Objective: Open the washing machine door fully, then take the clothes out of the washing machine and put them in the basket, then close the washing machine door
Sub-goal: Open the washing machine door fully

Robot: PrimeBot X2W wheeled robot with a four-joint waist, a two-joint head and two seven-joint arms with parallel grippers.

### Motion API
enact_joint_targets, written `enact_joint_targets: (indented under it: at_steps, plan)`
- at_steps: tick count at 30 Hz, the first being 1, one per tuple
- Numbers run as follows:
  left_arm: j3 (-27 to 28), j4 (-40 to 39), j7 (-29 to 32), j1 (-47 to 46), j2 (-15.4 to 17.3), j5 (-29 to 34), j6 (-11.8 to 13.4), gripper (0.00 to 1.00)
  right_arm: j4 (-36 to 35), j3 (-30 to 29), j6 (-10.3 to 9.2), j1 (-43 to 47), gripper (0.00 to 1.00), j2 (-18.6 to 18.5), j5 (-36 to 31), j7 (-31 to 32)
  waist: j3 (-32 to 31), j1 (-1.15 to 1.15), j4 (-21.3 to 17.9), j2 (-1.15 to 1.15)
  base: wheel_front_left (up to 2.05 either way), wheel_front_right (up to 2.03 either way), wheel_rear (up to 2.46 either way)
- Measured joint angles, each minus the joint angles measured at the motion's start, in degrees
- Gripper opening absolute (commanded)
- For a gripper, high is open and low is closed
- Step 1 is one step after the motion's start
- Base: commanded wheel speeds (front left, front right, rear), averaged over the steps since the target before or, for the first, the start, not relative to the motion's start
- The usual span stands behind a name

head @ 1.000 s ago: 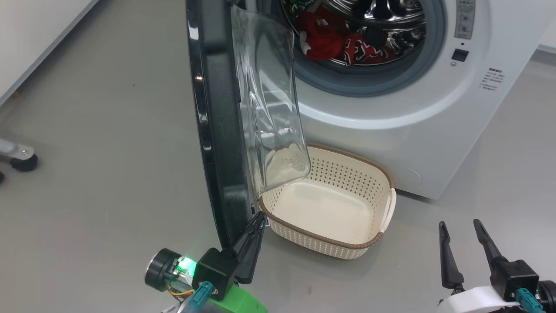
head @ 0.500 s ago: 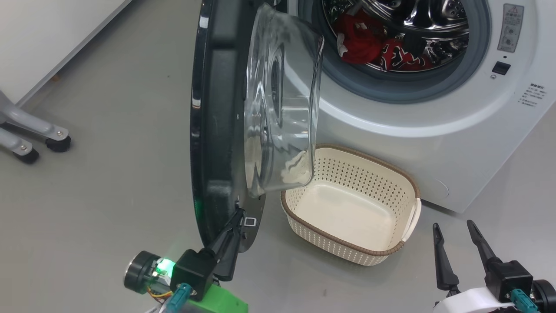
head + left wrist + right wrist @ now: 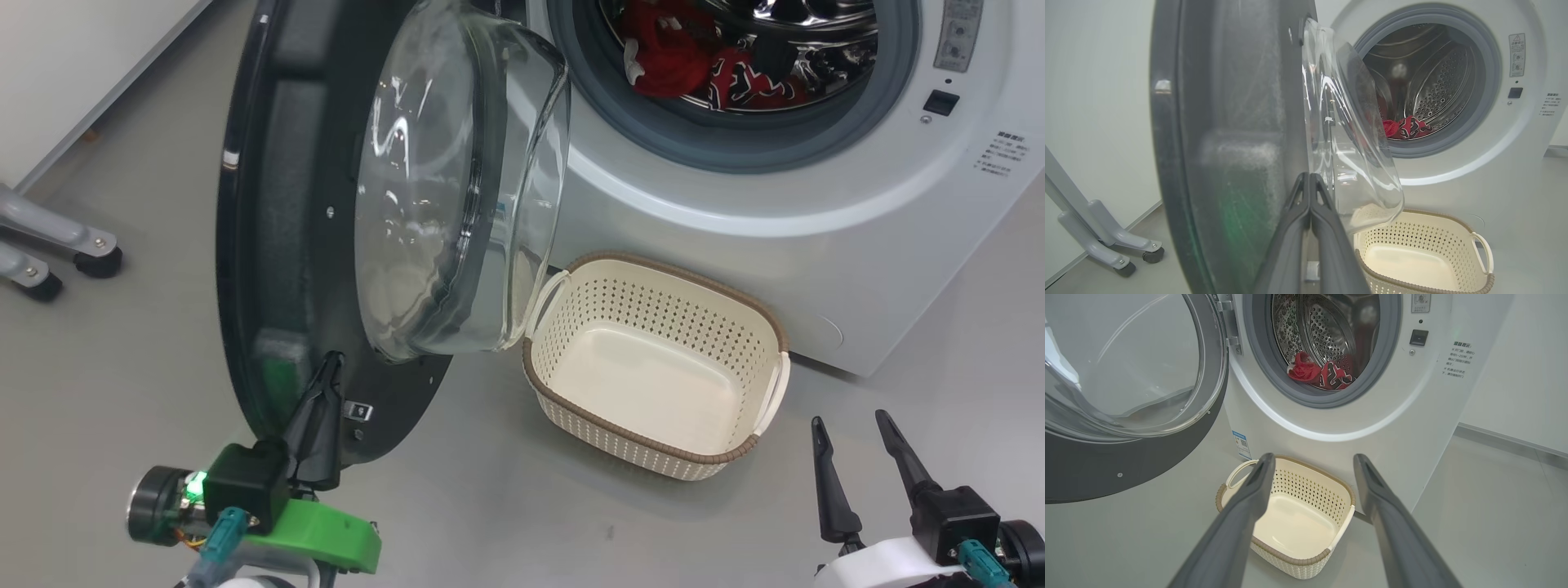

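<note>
The washing machine (image 3: 735, 204) stands with its drum exposed and the red clothes (image 3: 678, 65) lying inside. Its black washing machine door (image 3: 277, 245), with a clear glass bowl (image 3: 441, 204), hangs swung out to the left. My left gripper (image 3: 326, 363) is shut, its tips resting against the low inner face of the door (image 3: 1229, 122); the left wrist view shows the fingertips (image 3: 1308, 175) pressed together there. The cream basket (image 3: 653, 306) sits bare on the floor before the machine. At the lower right my right gripper (image 3: 849, 425) is open, holding nothing, and points at the basket (image 3: 1306, 486) and clothes (image 3: 1318, 373).
Grey wheeled stand legs (image 3: 49, 245) rest on the floor to the left of the door, by a white wall (image 3: 82, 49). Another white wall (image 3: 1515, 375) runs to the right of the machine. Grey floor (image 3: 490, 506) lies between me and the basket.
The door has swung further out to the left, showing more of its inner face, and my shut left gripper moved left with it. The head camera shifted. The right gripper stayed put.
</note>
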Motion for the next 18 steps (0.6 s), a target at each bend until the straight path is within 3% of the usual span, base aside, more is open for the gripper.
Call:
enact_joint_targets:
  at_steps: [18]
  plan:
    - [13.63,5.43,-1.81,-3.10,-0.21,-3.11,0.09,0.00,-1.25,-1.31,1.00,-2.98,1.00,-3.07,-1.51,0.00,5.23,0.00,-2.46,0.00,0.00,0.00,0.00]
